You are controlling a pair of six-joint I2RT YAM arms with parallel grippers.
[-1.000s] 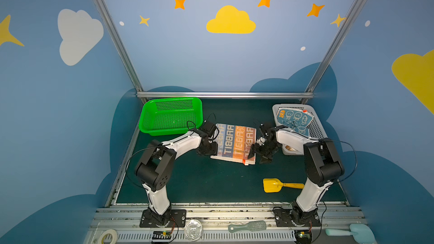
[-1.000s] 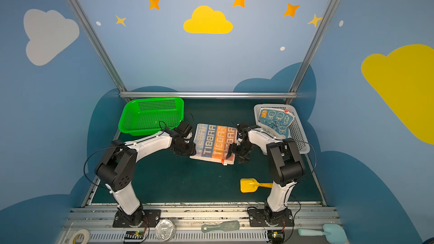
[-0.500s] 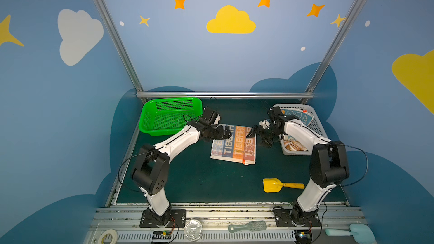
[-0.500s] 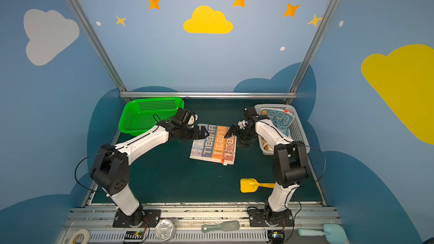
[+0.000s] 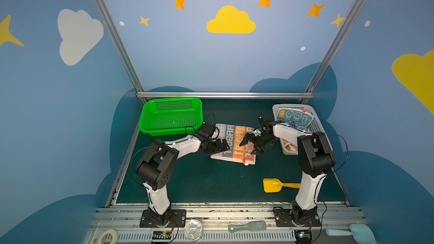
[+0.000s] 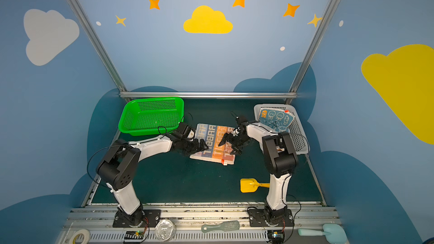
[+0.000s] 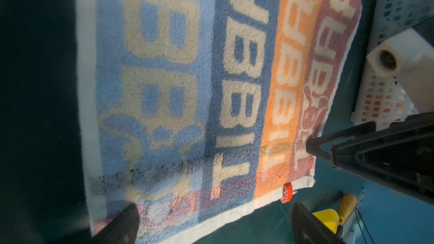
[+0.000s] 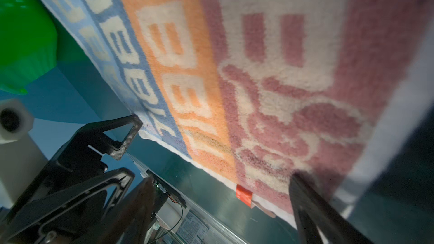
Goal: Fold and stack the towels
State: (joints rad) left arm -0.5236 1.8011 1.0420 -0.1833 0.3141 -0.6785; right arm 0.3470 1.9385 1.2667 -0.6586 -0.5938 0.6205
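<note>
- The striped towel (image 5: pixel 234 143), lettered RABBIT, is seen lying flat on the bench (image 5: pixel 211 184) between the green basket (image 5: pixel 171 132) and the white basket (image 5: pixel 291 106), in which a blue towel (image 5: pixel 294 117) is left waiting.
- The left tool (image 5: pixel 224 146) is held wide open at the striped towel's left edge, and the right tool (image 5: pixel 250 146) wide open over its right edge. Nothing is gripped by either.
- The step in hand is judged to be the folding of this towel. No stack is seen on the bench. Whether the cloth is already doubled cannot be told.
- For the next move, matching corners would need to be pinched by both tools together, lifted just clear and carried across evenly, so that the edges are brought into line.
</note>
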